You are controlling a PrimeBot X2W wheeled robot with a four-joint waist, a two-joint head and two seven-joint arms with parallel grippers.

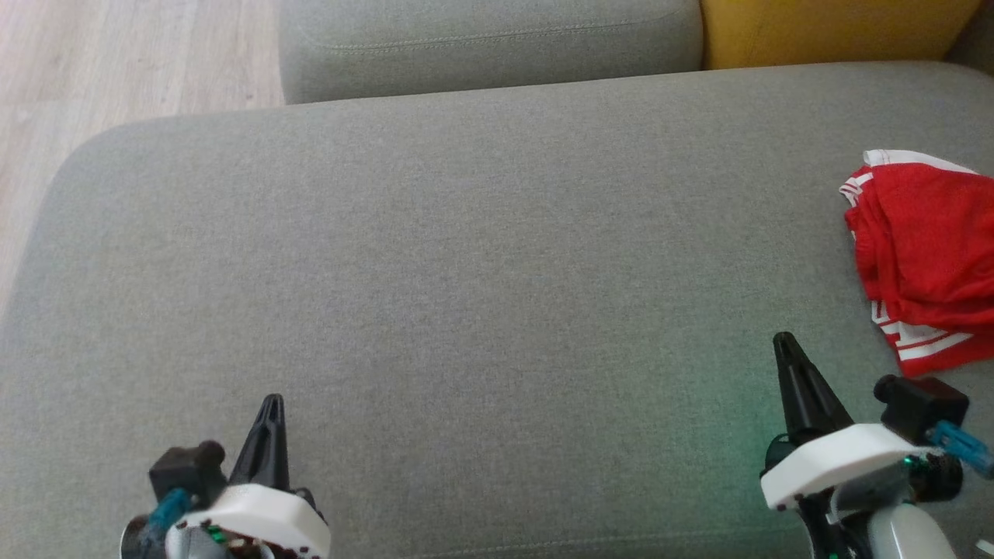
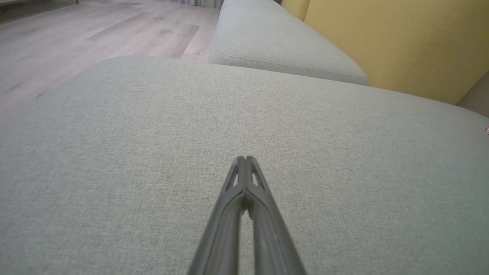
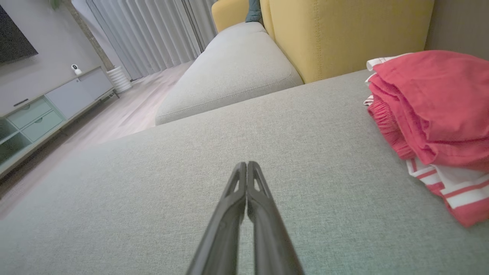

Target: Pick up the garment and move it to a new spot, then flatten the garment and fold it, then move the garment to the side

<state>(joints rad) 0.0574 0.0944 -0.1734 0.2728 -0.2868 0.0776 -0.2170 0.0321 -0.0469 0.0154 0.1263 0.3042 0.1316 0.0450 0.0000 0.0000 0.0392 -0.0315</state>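
Two dark-fingered hands over a grey sofa seat, with a red garment lying to one side.

Lower left of the head view: left hand [image 1: 272, 399], its fingers pressed together and holding nothing. Lower right: right hand [image 1: 784, 338], likewise pressed together and empty, above bare fabric.

Up and to the right of the right hand, near but apart from it, the garment [image 1: 924, 256] rests on the seat at the right edge of the frame, which cuts it off. It is a loosely folded stack of red cloth in several soft layers, with white stripes along the lowest layer and a white band at the top end. Its long axis runs roughly from the top to the bottom of the frame, white-banded end uppermost, striped end nearest the right hand.

The seat [image 1: 481, 256] is a broad grey woven cushion with a rounded corner at upper left. Beyond it lie a second grey cushion [image 1: 489, 39] and a yellow backrest [image 1: 831, 27]. Farther off: pale wood floor [image 1: 116, 62], a low cabinet [image 3: 38, 110] and grey curtains [image 3: 153, 34].
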